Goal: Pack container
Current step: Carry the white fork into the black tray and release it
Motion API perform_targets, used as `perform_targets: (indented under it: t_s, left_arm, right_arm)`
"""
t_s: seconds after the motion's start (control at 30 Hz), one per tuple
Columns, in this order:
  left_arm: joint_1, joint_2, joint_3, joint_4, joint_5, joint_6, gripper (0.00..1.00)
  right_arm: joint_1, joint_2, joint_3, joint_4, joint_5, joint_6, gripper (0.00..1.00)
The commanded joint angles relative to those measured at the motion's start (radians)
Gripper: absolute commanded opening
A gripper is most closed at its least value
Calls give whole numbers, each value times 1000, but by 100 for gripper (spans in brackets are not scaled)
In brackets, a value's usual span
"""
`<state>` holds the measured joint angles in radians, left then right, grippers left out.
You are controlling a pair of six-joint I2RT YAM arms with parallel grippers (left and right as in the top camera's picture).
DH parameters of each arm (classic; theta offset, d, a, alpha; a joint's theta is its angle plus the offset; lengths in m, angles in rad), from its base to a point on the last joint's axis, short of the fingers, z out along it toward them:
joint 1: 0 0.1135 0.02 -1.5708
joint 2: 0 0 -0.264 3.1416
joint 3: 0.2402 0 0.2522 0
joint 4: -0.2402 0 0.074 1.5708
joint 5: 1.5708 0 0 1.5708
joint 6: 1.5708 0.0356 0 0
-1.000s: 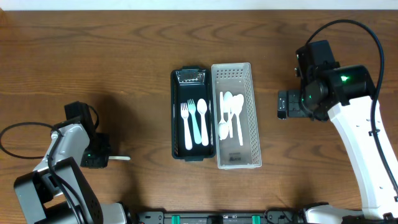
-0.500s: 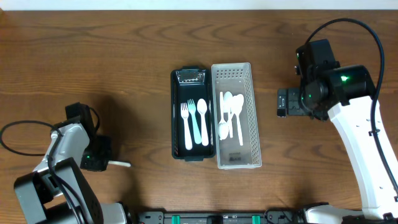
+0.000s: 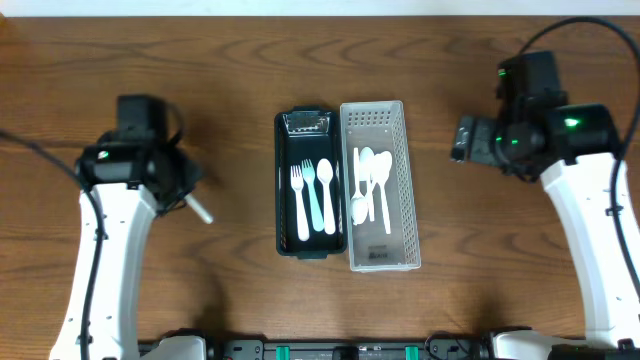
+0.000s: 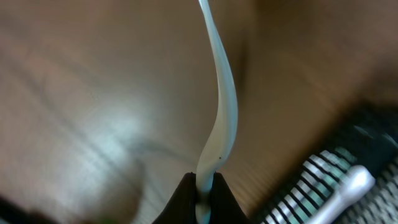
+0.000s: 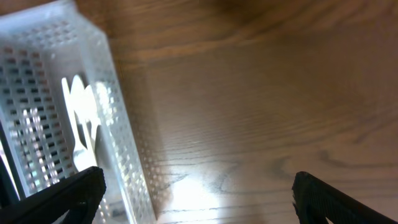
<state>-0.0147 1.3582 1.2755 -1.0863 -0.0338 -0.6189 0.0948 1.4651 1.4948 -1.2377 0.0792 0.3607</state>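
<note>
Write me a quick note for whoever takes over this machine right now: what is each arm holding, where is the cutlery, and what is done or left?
Left gripper: jaws shut on the handle of a white utensil, held over bare table left of the black tray.
Right gripper: jaws open, empty, right of the white basket.
Done: three pieces lie in the black tray; several white spoons lie in the white basket.
Left: the held utensil is not yet placed. It probably goes into one of the two containers; which one cannot be told.
</note>
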Motion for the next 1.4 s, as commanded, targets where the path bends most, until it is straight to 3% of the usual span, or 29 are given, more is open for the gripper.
perform_targets:
  t_s: [0.0,0.2,0.43,0.8,1.03,1.2,1.23,1.27,1.37]
  left_arm:
    - [-133,-6,98,-4,-16,108,6]
    - [-354,9,128,112,-34,235,6]
    - [-502,155,128,162,-34,335,6]
    - [-545,458,128,206,-34,360,6]
    - [-545,521,127,225,-34,360,8]
    - [-544,520,128,229,-35,360,26]
    - [-542,519,128,229,-35,361,34]
    - [-540,519,129,230,-35,367,49]
    - [-534,513,135,229,-35,379,70]
  right_arm:
    - [-91,-1,0,-3,-77,-1,99]
    - [-182,-1,-2,-27,-87,-64,99]
    - [-193,1,-34,-16,-80,-89,99]
    - [-193,1,-149,34,-80,-89,99]
    - [-193,1,-164,39,-79,-105,99]
    - [-193,1,-164,41,-79,-108,99]
    - [-193,1,-164,42,-79,-108,99]
    - [-193,1,-164,41,-79,-108,99]
    - [-192,1,-164,42,-80,-115,99]
